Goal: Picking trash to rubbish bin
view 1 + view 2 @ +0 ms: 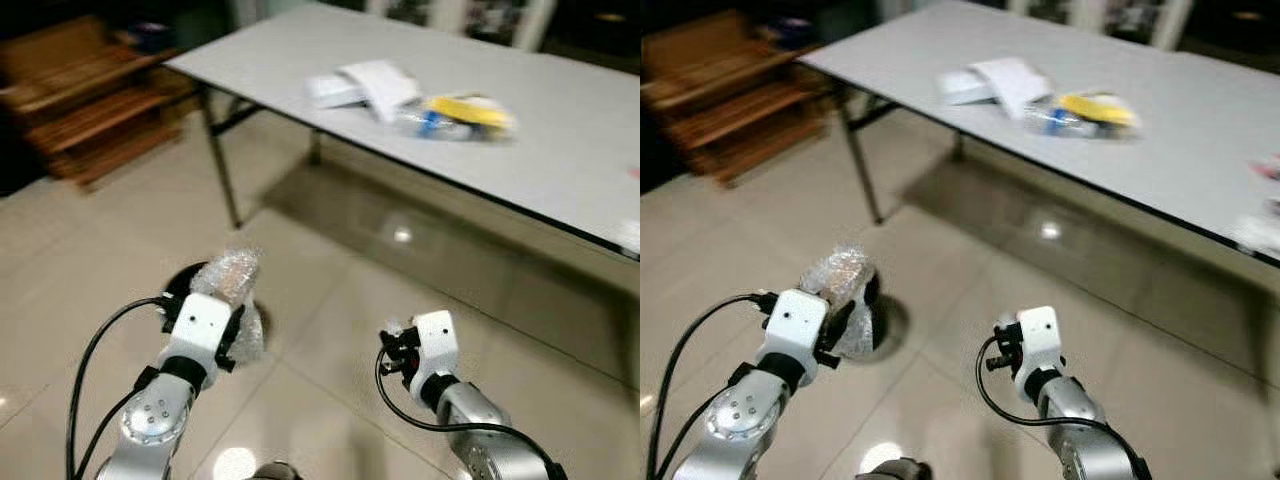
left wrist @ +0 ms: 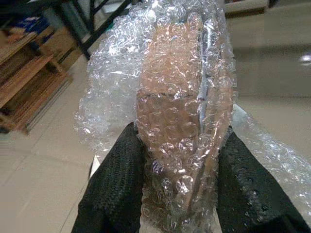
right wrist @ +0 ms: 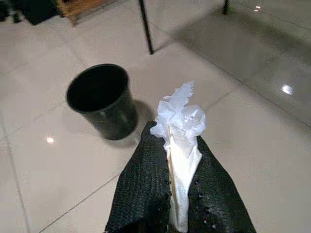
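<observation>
My left gripper (image 1: 232, 312) is shut on a crumpled wad of clear bubble wrap (image 1: 232, 275), which bulges above its black fingers (image 2: 121, 170). It is held on the near side of the black rubbish bin (image 3: 102, 99), which stands on the floor tiles and is mostly hidden behind the wrap in the eye views. My right gripper (image 3: 177, 145) is shut on a crushed white tissue (image 3: 181, 116), held low to the right of the bin and apart from it. The bin's opening looks dark and its contents cannot be made out.
A long white table (image 1: 560, 130) runs across the back, with white papers (image 1: 365, 85) and a yellow and blue packet (image 1: 465, 112) on it. Its black leg (image 1: 222, 160) stands beyond the bin. A wooden rack (image 1: 90, 100) sits at the far left.
</observation>
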Tool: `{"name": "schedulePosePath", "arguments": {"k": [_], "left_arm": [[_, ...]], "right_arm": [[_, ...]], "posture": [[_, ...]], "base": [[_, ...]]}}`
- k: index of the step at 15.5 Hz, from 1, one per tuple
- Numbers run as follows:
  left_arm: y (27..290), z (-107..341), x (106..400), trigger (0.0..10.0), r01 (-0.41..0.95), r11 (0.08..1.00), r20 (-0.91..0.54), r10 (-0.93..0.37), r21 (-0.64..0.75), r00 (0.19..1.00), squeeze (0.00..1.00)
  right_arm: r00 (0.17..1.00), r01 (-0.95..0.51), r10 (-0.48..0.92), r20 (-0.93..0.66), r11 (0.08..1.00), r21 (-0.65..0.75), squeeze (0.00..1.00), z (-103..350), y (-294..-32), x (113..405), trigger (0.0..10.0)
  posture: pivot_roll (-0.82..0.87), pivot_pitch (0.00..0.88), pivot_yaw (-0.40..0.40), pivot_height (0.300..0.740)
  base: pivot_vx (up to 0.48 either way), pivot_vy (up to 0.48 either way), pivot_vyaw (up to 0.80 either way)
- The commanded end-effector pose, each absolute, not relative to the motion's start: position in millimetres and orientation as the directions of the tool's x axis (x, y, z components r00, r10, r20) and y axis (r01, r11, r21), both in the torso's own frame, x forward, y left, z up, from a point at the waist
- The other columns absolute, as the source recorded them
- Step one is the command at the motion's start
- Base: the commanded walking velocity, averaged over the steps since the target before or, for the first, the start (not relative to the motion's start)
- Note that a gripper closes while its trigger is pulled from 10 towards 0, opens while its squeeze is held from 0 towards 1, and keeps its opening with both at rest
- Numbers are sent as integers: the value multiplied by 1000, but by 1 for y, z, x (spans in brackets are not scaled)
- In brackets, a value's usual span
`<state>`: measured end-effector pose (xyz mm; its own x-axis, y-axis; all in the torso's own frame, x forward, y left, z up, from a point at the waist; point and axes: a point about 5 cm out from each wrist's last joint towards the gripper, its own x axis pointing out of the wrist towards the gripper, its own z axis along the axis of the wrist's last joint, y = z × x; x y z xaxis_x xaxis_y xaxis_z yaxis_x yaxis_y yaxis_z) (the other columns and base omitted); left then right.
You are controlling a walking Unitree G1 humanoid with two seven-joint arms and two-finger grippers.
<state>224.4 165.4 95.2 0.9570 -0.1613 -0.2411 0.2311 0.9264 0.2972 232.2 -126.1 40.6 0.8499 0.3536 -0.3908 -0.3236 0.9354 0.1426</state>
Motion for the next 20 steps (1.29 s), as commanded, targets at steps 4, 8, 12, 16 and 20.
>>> {"name": "schedulePosePath", "arguments": {"k": [4, 8, 12, 16, 20], "left_arm": [[161, 84, 225, 10000, 252, 925, -254, -181, 285, 950, 0], [165, 77, 220, 10000, 236, 929, -266, -160, 285, 951, 0], [168, 74, 218, 10000, 227, 931, -271, -149, 285, 951, 0], [169, 72, 216, 10000, 213, 935, -271, -134, 285, 953, 0], [170, 71, 215, 10000, 207, 935, -272, -128, 287, 954, 0]], "right_arm": [[847, -341, 373, -379, 928, 153, 0, 37, -120, 234, 10000], [834, -379, 406, -373, 914, 146, 0, 35, -112, 241, 10000], [828, -404, 425, -365, 904, 136, 0, 36, -107, 248, 10000], [830, -401, 425, -360, 905, 142, 0, 34, -104, 251, 10000], [839, -383, 405, -364, 914, 134, 0, 32, -106, 257, 10000]], "posture": [[47, 67, 31, 740], [63, 65, 5, 740], [75, 64, -12, 740], [85, 65, -28, 740], [103, 57, -46, 740]], "base": [[131, 0, 800], [323, 0, 800], [332, 0, 800], [332, 0, 600], [330, 0, 0]]}}
